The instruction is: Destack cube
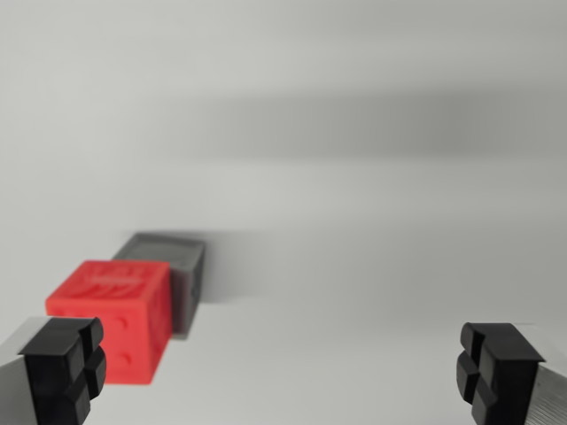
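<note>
The gripper (283, 367) is hovering with jaws spread wide and empty, approaching the red cube (112, 319) sitting lower left together with a grey cube (168, 266), probably needing a leftward shift to straddle it.

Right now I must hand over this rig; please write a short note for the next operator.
Tool: open, holds nothing, fingers wide apart.
Red cube: at the wrist view's left, near the left finger, not between the fingers.
Grey cube: touching the red one; whether they are stacked, I cannot tell.
Done: no grasp yet.
Left: centre on the cube, grasp it, set it apart.
</note>
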{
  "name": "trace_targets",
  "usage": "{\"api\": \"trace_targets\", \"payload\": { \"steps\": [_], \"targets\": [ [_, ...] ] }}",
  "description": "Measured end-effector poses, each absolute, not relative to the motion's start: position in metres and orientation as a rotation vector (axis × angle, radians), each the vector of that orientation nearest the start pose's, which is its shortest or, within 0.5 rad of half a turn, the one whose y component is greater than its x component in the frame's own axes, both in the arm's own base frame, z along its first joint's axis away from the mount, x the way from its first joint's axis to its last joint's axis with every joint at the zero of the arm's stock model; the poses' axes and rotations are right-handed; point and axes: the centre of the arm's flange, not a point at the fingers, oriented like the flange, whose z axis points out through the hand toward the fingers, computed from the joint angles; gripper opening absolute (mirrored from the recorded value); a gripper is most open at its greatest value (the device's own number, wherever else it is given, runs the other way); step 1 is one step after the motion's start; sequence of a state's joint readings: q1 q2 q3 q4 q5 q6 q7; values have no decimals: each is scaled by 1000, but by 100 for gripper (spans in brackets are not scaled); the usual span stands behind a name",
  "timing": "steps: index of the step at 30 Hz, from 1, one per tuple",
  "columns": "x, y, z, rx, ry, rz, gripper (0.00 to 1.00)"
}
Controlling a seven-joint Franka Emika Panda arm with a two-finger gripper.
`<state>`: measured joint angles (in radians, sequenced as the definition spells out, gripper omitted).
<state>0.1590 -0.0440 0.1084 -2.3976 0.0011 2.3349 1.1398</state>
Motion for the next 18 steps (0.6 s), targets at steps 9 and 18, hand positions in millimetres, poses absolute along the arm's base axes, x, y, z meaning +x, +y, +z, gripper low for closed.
{"api": "trace_targets", "payload": {
  "steps": [9,18],
  "targets": [
    [447,156,318,-2854,1343,15,100],
    [424,185,304,-2848,1351,9,100]
  ]
}}
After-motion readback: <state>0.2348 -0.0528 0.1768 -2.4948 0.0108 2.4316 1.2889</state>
